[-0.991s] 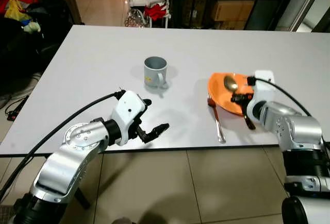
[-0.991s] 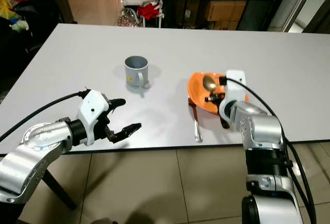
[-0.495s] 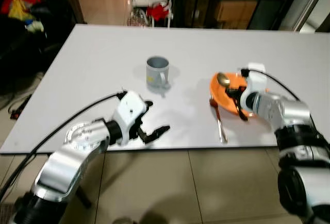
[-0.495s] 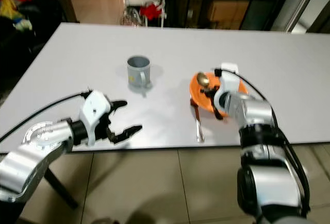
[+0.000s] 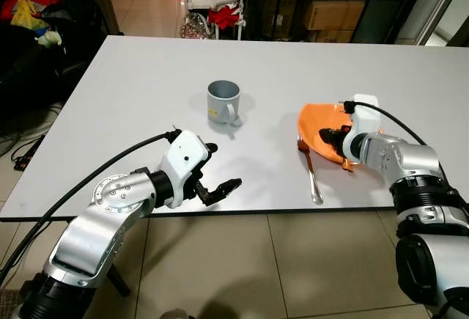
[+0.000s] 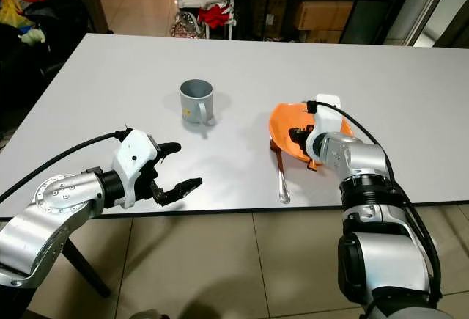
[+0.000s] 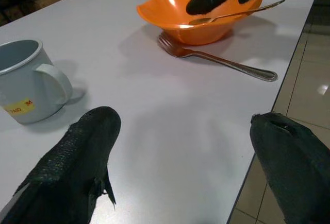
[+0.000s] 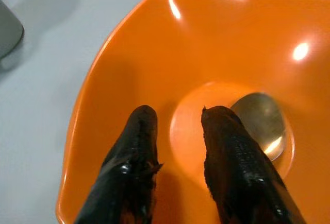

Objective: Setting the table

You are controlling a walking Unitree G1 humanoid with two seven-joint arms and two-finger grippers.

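White worktop [image 5: 132,77] already carries mug [image 5: 221,102], fork [image 5: 311,171] and orange bowl [image 5: 316,130] (spoon [image 8: 260,123] inside); right end effector [image 8: 178,157] hovers empty, slightly parted, left end effector [image 5: 217,170] open, idle.

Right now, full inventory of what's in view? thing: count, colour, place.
table: 1, white, in front of the robot, holding everything below
mug: 1, grey with a yellow label, upright near the table's middle
bowl: 1, orange, on the table toward the robot's right
spoon: 1, metal, its head in the bowl's bottom, handle over the rim
fork: 1, metal, flat on the table beside the bowl, on the mug's side
floor clutter: several items, red and white among them, past the table's far edge
left gripper: 1, black fingers, open, over the near table edge
right gripper: 1, black fingers, apart, inside the bowl beside the spoon head
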